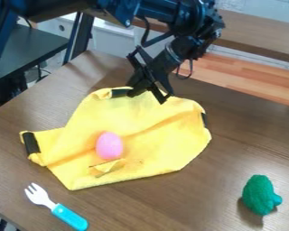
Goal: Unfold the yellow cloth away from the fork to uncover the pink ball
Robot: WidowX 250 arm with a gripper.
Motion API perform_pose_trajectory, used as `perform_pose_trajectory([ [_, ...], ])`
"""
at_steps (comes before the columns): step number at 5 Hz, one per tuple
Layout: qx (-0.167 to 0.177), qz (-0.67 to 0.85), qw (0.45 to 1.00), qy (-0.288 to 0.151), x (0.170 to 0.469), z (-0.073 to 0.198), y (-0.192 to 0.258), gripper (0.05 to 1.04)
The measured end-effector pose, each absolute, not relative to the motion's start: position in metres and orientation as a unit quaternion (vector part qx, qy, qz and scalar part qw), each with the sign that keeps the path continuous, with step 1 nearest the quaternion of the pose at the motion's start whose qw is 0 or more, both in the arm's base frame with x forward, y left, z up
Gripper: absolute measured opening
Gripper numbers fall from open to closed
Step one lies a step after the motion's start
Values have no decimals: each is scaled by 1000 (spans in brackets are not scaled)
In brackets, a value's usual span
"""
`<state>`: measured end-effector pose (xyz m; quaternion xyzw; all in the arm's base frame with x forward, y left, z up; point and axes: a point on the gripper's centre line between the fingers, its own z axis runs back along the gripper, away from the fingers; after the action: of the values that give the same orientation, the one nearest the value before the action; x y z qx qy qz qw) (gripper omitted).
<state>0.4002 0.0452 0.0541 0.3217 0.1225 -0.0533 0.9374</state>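
The black 2-finger hand (148,98) was open, holding nothing, at the yellow fabric cloth's far edge; soft folds of this cloth (162,128) needed gentle, low contact.

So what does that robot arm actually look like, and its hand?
The arm is black, with chunky, angular joints and a few small, pale round spots that look like screw heads. Thin black cables loop loosely outside it. Its hand is a black gripper with two slim, angular fingers.
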Motion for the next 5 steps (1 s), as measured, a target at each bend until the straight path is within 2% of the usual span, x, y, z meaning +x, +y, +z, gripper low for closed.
perform_pose_trajectory([
  [1, 281, -134, 945, 95, 411, 51, 67, 51],
  [2, 257, -202, 944, 49, 417, 54, 79, 51],
  [3, 240, -226, 944, 22, 421, 57, 95, 51],
  [4, 232, -253, 939, 20, 422, 56, 106, 51],
  [5, 236, -275, 932, 1, 434, 68, 109, 51],
])
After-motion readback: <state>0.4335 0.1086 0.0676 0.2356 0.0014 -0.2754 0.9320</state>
